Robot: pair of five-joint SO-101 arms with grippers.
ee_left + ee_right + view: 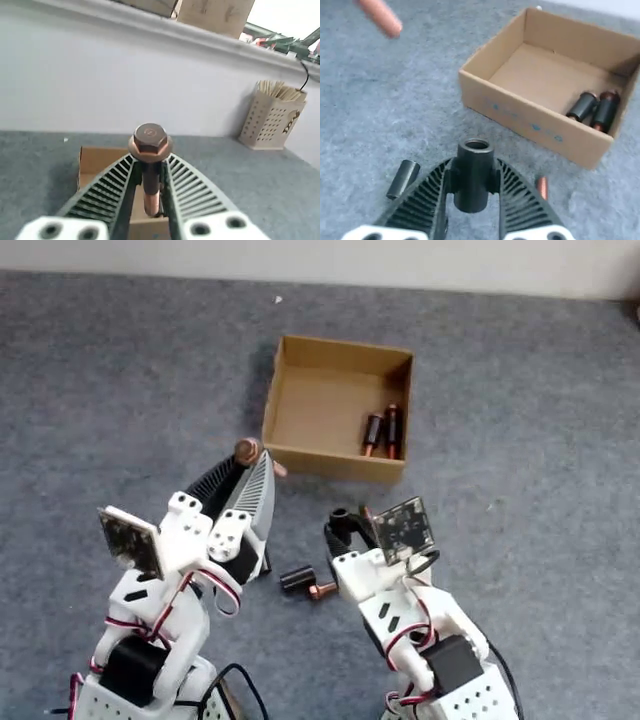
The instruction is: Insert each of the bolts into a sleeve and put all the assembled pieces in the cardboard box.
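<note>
Copper-coloured hex-head bolt (pixel 150 142) is pinched by the left arm's fingers (pixel 107 187) near the brown cardboard box (pixel 335 462) at the desk's middle, the right arm's fingers (pixel 422 202) clamp an upright black cylindrical sleeve (pixel 473 175), so insertion seems in hand, next calling for the shank aligned with the bore.

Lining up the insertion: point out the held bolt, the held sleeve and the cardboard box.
bolt (pixel 150 137), left wrist view, hex head.
sleeve (pixel 473 175), right wrist view, upper barrel.
cardboard box (pixel 335 463), high view, near wall.
</note>
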